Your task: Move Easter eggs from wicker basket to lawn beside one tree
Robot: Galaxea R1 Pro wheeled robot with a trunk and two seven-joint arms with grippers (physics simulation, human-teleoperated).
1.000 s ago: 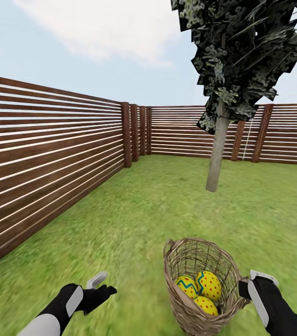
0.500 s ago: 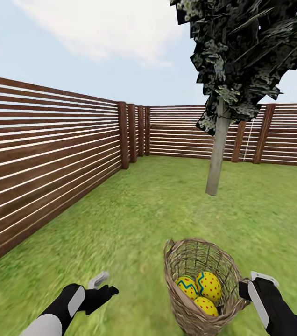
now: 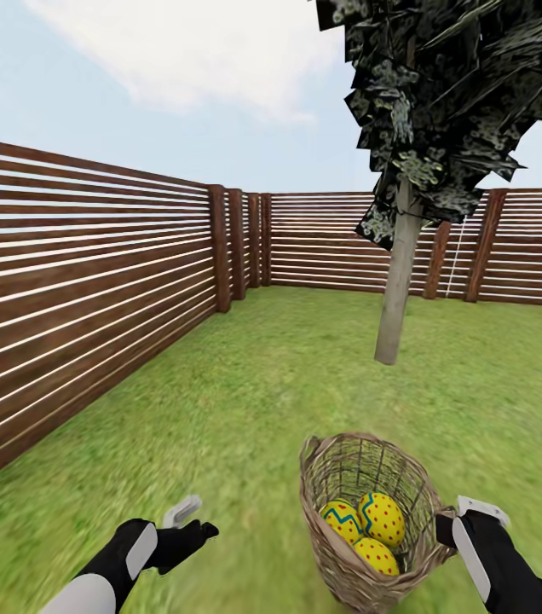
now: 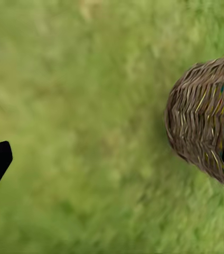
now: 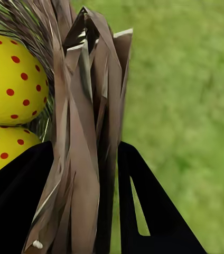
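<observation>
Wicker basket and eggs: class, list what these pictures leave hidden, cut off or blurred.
- Third egg, head view: lower part hidden by the wicker basket wall; any zigzag unseen.
- Basket base, head view: cut off by the picture's bottom edge.
- Right tool, right wrist view: fingers straddle the rim, tips cut off.
- Lawn, left wrist view: blurred.
- Tree, head view: crown top cut off.

Open-woven rough wicker basket point(image 3: 365, 520); smooth eggs point(image 3: 365, 529); slatted wooden fence point(image 3: 92, 281)

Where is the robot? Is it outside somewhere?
Yes, it looks like a fenced garden outdoors. There is a green lawn, a dark brown slatted wooden fence all around, a tree and cloudy blue sky overhead.
</observation>
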